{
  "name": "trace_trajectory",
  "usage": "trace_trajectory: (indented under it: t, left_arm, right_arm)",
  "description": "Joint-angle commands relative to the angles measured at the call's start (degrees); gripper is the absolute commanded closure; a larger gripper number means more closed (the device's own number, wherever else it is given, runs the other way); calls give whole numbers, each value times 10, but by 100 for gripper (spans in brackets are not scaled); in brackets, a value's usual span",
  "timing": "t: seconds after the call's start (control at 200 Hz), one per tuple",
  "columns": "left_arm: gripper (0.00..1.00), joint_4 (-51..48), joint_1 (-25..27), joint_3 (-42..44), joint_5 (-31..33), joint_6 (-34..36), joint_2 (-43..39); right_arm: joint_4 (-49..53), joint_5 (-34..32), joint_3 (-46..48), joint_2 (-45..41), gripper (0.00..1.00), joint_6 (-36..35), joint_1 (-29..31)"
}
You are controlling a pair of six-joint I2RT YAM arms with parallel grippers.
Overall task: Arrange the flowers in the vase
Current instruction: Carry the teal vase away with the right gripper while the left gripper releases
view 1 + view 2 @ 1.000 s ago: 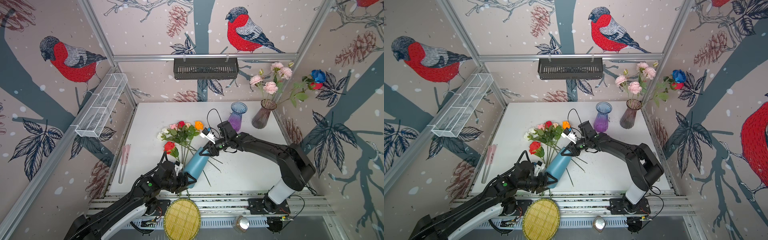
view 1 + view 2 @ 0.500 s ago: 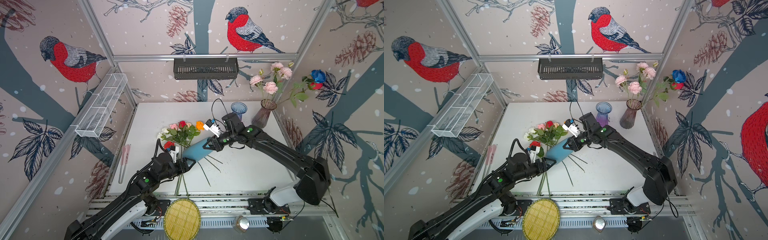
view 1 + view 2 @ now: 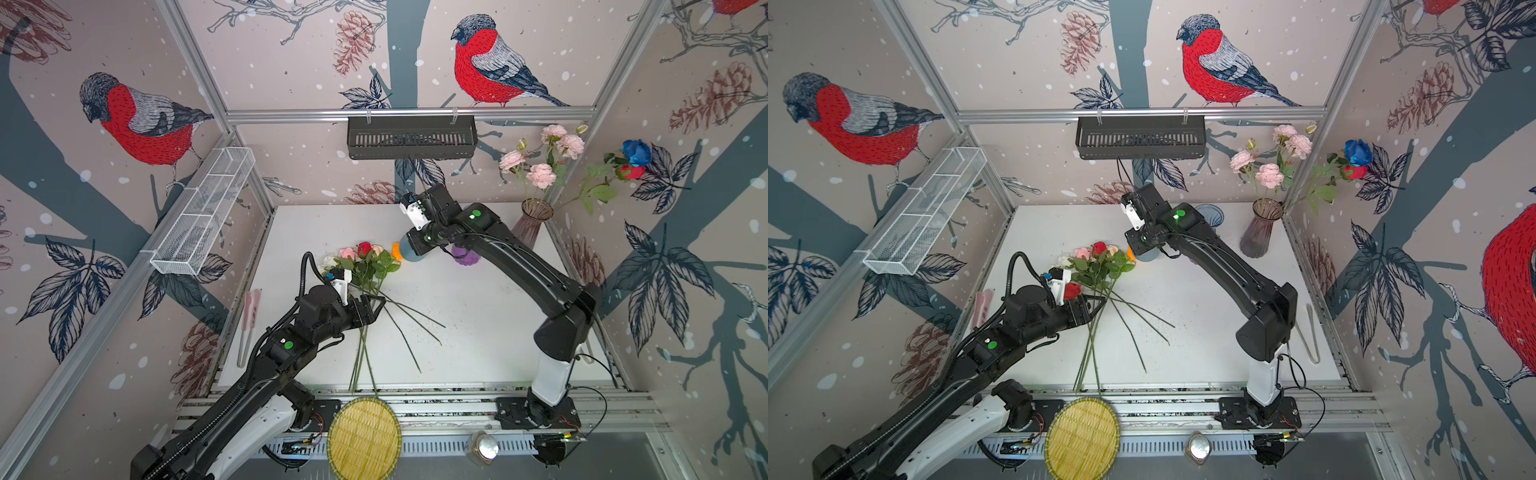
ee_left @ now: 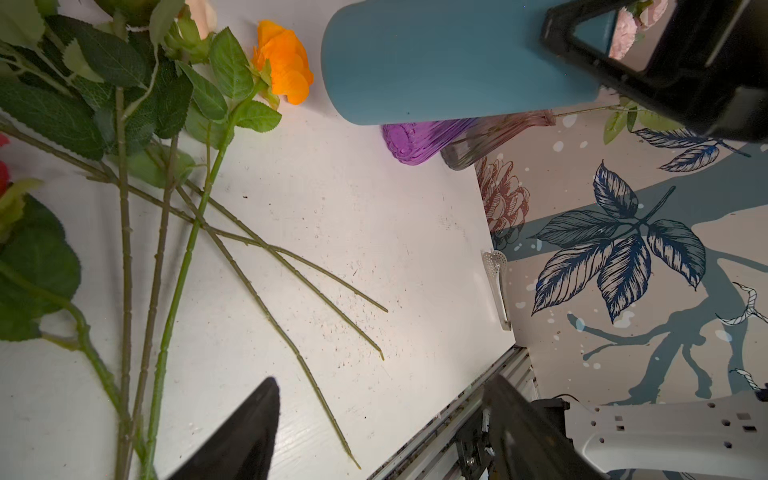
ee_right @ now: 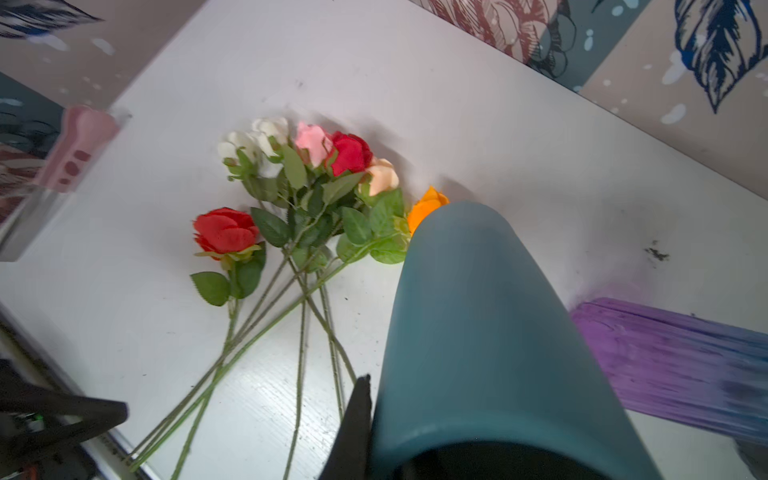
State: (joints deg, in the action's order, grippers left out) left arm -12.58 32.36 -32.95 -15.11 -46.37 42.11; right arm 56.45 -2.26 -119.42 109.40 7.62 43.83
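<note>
Vase [image 3: 411,257] mostly beneath right hand [image 3: 422,244]

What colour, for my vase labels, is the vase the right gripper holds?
Plain teal blue; the vase shows best in the right wrist view.

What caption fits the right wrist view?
Right claw holds the blue vase by its rim, beside roses lying on the white table, purple vase nearby.

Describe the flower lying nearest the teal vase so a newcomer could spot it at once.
On the white table, a bunch of roses lies left of centre. At its right edge, beside the teal vase, lies the orange rose: the only orange bloom among red, pink, peach and white.
</note>
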Motion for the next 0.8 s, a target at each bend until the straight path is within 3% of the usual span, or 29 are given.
trace_trajectory:
  t: [0.0, 0.15, 0.791]
  left_arm:
    - [22, 28, -11, -4, -24, 32, 7]
    - [22, 41, -19, 1, -47, 38, 21]
    - [22, 75, -24, 38, -87, 35, 11]
  right_arm:
    - [17, -104, -75, 48, 100, -21, 4]
    - [35, -111, -137, 105, 100, -25, 2]
    - [4, 1, -162, 171, 99, -25, -48]
